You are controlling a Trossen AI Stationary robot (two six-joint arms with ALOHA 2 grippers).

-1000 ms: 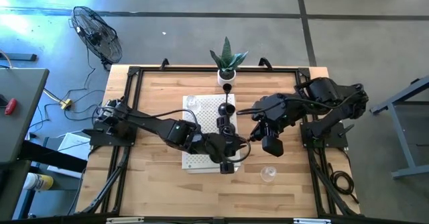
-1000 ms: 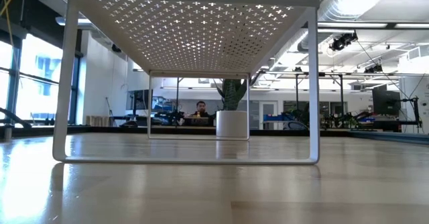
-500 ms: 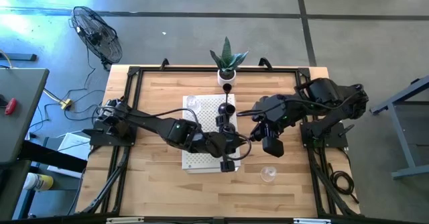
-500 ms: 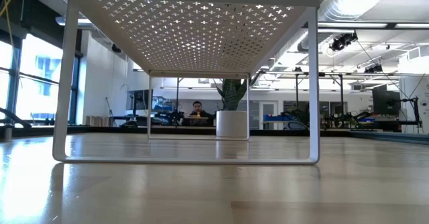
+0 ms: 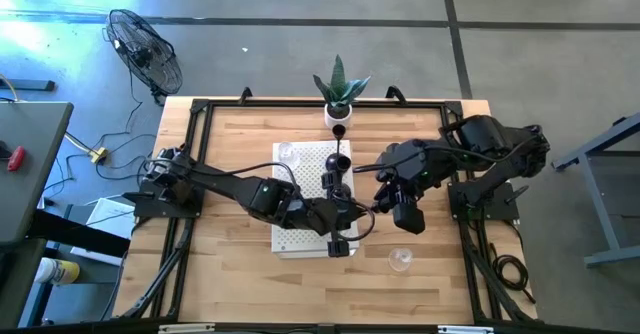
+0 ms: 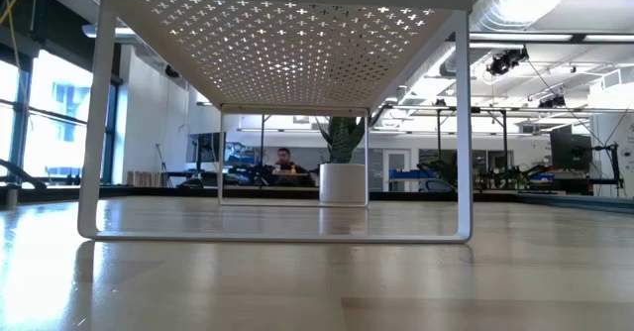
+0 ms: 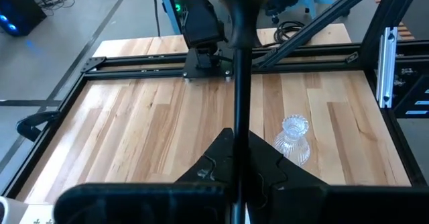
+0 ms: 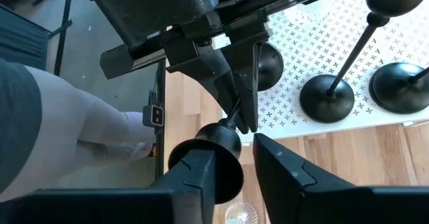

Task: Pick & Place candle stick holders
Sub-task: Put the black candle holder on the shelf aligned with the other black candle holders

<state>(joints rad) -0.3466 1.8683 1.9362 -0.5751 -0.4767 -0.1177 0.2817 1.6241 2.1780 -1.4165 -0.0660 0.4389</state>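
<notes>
Black stem of candle stick holder (image 7: 240,117), upright, pinched by left gripper (image 7: 239,158) at frame centre over white perforated stand (image 5: 300,236); right gripper (image 8: 244,158), narrowly parted, flanks its cup; clear glass holder (image 7: 293,138) beyond.

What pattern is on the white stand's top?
The white stand is perforated with rows of small cross-shaped holes, clearest in the right wrist view.

The table (image 5: 230,274) is pale planked wood with a smooth, slightly glossy finish. The white rack (image 8: 322,43) beside the left gripper (image 8: 242,110) looks like matt perforated metal. The black candle stick holders (image 8: 328,96) shine softly; the cup-like holder (image 7: 293,138) beyond it is clear ribbed glass.
</notes>
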